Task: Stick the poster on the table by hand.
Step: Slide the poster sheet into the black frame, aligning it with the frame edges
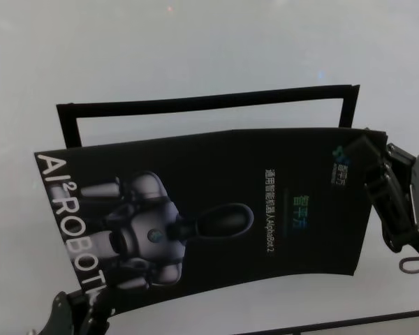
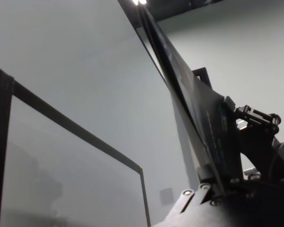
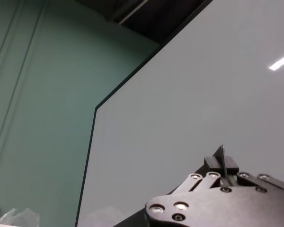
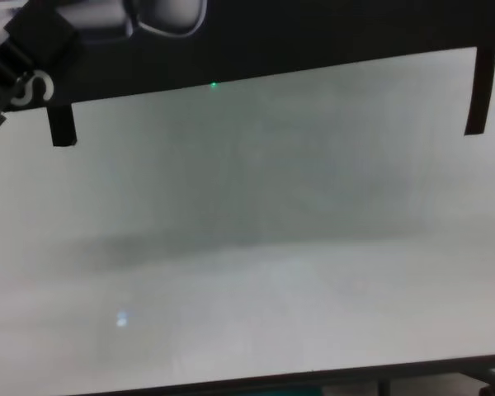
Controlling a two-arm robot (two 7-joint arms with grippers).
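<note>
The poster (image 1: 216, 202) hangs above the white tabletop (image 1: 195, 49), pinched at its right edge by the right claw (image 1: 366, 157) and at its lower left corner by the left claw (image 1: 80, 303). Only the head view shows most of its printed face. Black strips (image 1: 209, 101) frame bare tabletop behind it. The right wrist view shows the tabletop's dark edge (image 3: 87, 161).

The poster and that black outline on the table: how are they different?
The poster is a full black sheet printed with a robot picture and white letters; the black outline is only thin plain strips around bare white table. The poster is held up at its edges by the left gripper and right gripper; the outline lies flat. Both are black and similarly wide.
</note>
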